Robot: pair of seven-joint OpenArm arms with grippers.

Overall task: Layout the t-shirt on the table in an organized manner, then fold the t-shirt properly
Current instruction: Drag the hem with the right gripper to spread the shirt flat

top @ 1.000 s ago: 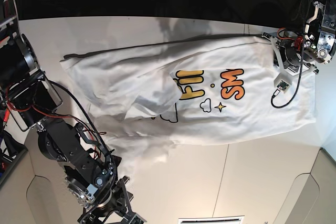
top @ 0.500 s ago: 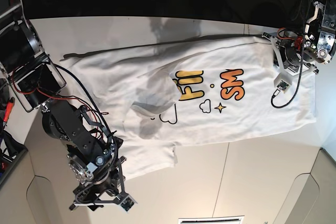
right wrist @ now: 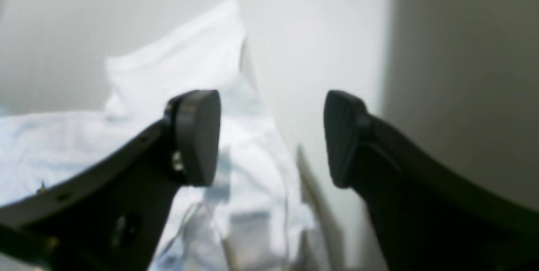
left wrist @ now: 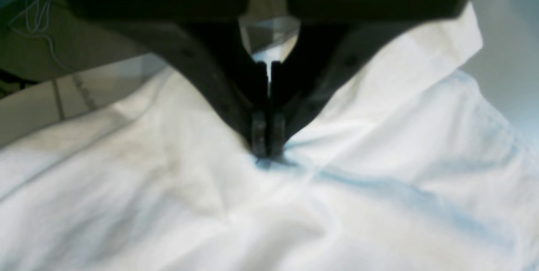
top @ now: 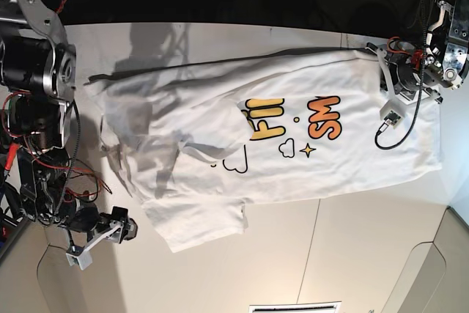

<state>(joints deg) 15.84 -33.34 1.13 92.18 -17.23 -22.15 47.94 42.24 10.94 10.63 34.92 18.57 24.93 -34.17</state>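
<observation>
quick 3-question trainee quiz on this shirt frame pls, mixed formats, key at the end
1. True or false: the left gripper is shut, pinching the white fabric t-shirt with orange-and-yellow letters.
2. Multiple choice: the right gripper is (A) clamped on a sleeve, (B) open and holding nothing, (C) gripping the table edge.
3. Short answer: in the base view, which part of the shirt looks crumpled, the end near the left gripper or the opposite end, on the smooth white table?

Key:
1. True; the jaws meet on a fold of cloth.
2. B; the pads stand apart with only air between.
3. The opposite end, on that view's left, wrinkled and folded over.
</observation>
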